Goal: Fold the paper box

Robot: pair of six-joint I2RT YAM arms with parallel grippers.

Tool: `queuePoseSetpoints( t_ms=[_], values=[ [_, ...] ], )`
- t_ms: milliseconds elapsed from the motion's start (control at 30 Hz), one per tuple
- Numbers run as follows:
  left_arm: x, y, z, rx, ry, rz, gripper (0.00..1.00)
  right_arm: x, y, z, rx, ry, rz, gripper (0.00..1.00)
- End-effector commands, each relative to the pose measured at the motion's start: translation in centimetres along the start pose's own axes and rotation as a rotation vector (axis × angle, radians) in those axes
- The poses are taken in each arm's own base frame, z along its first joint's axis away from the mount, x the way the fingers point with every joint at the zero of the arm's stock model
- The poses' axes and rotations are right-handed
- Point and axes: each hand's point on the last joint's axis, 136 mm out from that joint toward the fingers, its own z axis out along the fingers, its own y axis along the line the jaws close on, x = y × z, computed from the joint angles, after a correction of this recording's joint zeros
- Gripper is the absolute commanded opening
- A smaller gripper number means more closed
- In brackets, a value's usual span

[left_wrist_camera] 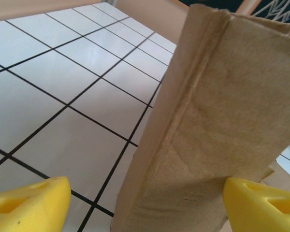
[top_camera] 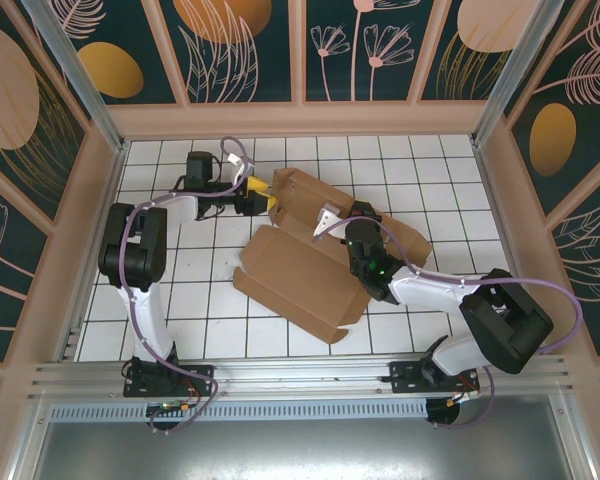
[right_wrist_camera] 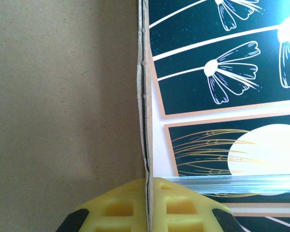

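The left claw [left_wrist_camera: 145,205] has its yellow fingers [left_wrist_camera: 29,205] spread wide, straddling an upright flap of the plain brown corrugated cardboard paper box [top_camera: 292,272] without clamping it; bare tile shows between one finger and the flap. The right claw [right_wrist_camera: 147,205] has its fingertips pressed together, pinching a raised panel edge of the same paper box. The box sits partly folded near the middle of the white tiled surface [top_camera: 180,300], between the two arms, its near panel lying flat and its far portion raised. Dark floral wall panels [top_camera: 240,50] in peach frames enclose the surface.
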Motion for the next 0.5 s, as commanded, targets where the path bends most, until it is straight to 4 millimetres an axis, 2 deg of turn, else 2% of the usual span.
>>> queuePoseSetpoints(
  t_ms=[0,167,300,467],
  values=[
    [1.3,-1.3,0.2,0.096,0.052,0.016,0.81,-0.2,0.2,0.0,0.008,-0.012,0.004,0.00],
    [1.7,-1.4,0.2,0.105,0.062,0.019,0.81,-0.1,-0.2,-0.1,0.030,-0.004,-0.011,0.00],
    [2.0,-1.0,0.3,0.092,0.062,-0.003,0.80,-0.8,0.1,-0.4,0.055,-0.011,-0.029,0.00],
    [2.1,-0.3,0.5,0.057,0.054,-0.013,0.81,-1.2,-0.3,-0.5,0.181,0.009,-0.080,0.00]
  ],
)
